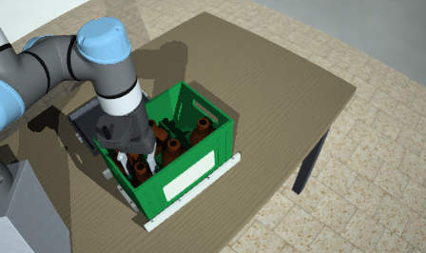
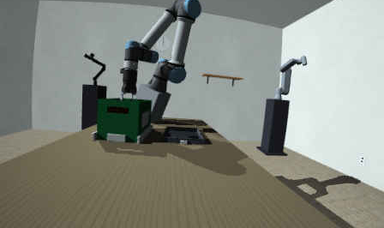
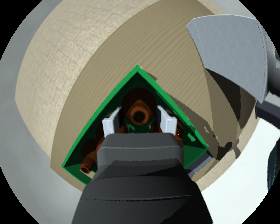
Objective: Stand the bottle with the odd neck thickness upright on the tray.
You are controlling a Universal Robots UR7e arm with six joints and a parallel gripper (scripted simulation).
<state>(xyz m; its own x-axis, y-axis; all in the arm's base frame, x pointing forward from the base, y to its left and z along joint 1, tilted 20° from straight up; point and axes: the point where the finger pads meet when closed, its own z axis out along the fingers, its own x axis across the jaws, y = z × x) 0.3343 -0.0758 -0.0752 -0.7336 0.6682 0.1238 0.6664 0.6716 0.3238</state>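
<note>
Top view: crate on table, tray just beside it at 10 o'clock. Bottles in crate; one bottle at 8.

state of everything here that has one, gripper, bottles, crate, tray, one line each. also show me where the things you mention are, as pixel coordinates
gripper (image 1: pixel 138 166) (image 3: pixel 139 112): open, fingers reaching into the crate, nothing held
green crate (image 1: pixel 189 173) (image 2: pixel 117 125) (image 3: pixel 99 116): upright, level on the table
brown bottle (image 3: pixel 140 116): in the crate, its opening seen between the spread fingers
brown bottle near the crate's handle slot (image 1: pixel 203 125): standing in the crate
tray (image 1: pixel 86 125) (image 2: pixel 184 135): flat on the table beside the crate, no bottle standing on it
</note>
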